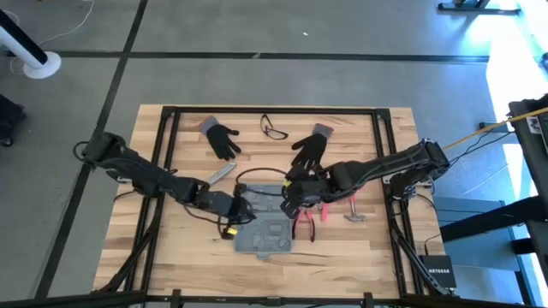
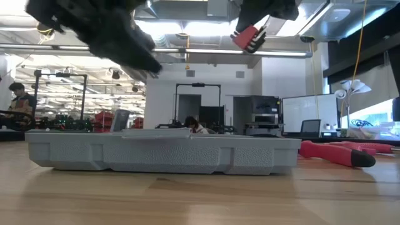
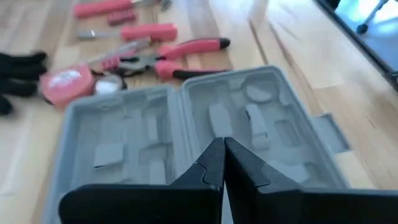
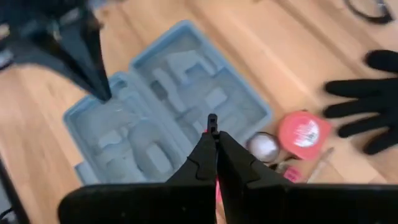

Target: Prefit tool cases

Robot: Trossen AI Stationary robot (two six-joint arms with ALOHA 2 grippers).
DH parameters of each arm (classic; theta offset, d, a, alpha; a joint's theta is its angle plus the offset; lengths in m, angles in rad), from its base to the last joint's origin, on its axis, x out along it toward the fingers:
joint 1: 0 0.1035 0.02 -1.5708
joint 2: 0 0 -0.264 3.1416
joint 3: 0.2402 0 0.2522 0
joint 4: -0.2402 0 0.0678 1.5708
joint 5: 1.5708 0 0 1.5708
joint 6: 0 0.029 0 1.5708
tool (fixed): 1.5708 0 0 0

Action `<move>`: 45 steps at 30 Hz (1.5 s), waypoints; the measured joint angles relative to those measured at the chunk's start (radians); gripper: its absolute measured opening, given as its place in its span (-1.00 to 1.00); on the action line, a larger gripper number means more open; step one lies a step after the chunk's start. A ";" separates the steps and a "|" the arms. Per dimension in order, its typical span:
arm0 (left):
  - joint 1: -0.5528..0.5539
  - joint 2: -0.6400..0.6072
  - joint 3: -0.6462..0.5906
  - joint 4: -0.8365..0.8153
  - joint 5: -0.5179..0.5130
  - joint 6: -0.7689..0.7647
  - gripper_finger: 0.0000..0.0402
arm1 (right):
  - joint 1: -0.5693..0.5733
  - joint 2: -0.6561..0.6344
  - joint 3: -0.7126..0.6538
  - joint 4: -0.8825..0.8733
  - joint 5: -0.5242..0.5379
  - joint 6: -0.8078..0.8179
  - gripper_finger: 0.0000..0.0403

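the left gripper is pinched fully together and holds nothing; it hangs above the left half of the tool case, tips aimed down at the moulded recesses. the right gripper is likewise pressed together and empty, poised over the case's right edge, close to the tools lying beside it.

the tool case lies open and flat, its 2 halves side by side, a little toward the front edge of the table and roughly midway between the table's left and right edges. every recess that shows looks empty.

just to the right of the case sit the red-handled pliers, a round red tape measure and a hammer; beyond the case in the left wrist view more red-handled tools lie blurred. a slim grey bar lies behind the case's left corner, and 2 black gloves and a pair of safety glasses rest near the back edge.

judging from this, the step in hand is fetching a tool to seat in its recess. to do it well, the right gripper should spread its fingers before descending, take 1 tool across its handle, and match its outline to the recess before pressing. the left could steady the case so it does not slide.
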 joint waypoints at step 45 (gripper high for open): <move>-0.378 -0.062 -0.042 -0.880 -0.079 -1.062 -1.00 | -0.074 -0.024 -0.669 0.933 -0.129 0.285 -1.00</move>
